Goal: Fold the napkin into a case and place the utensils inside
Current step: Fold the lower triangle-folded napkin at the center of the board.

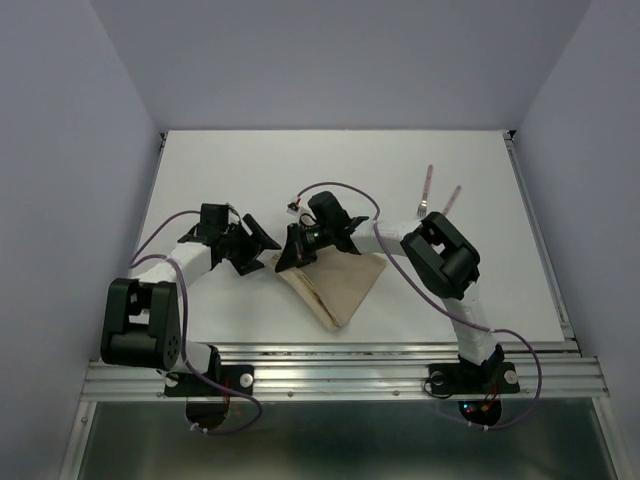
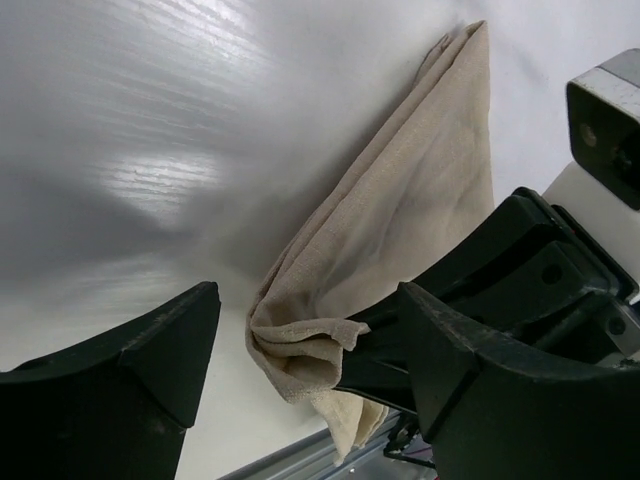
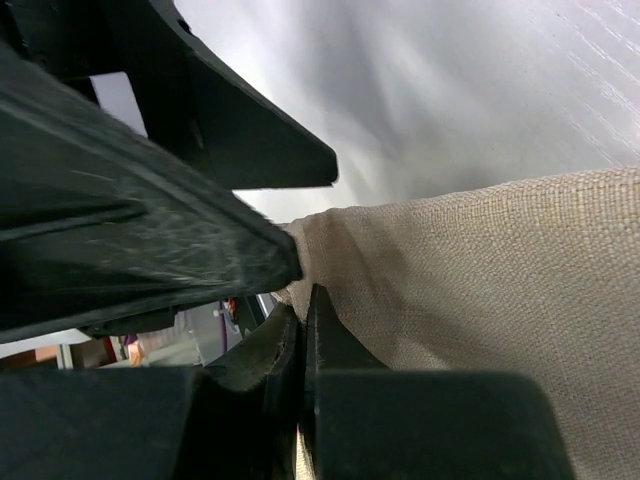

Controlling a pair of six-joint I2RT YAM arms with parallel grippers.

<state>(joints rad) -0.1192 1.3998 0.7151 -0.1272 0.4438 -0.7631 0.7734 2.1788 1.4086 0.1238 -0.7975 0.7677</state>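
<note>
The tan napkin lies folded into a wedge at mid-table, near the front edge. My right gripper is shut on its left corner, with the cloth pinched between the closed right gripper jaws. In the left wrist view the bunched corner of the napkin hangs from those black fingers. My left gripper stands open just left of that corner. The left gripper holds nothing, though the corner shows between its fingers. The two utensils, with pinkish handles, lie apart at the back right.
The metal rail of the table's front edge runs just below the napkin. Both arms meet over the table's middle, their fingers close together. The left gripper's finger shows in the right wrist view. Bare white tabletop lies behind them.
</note>
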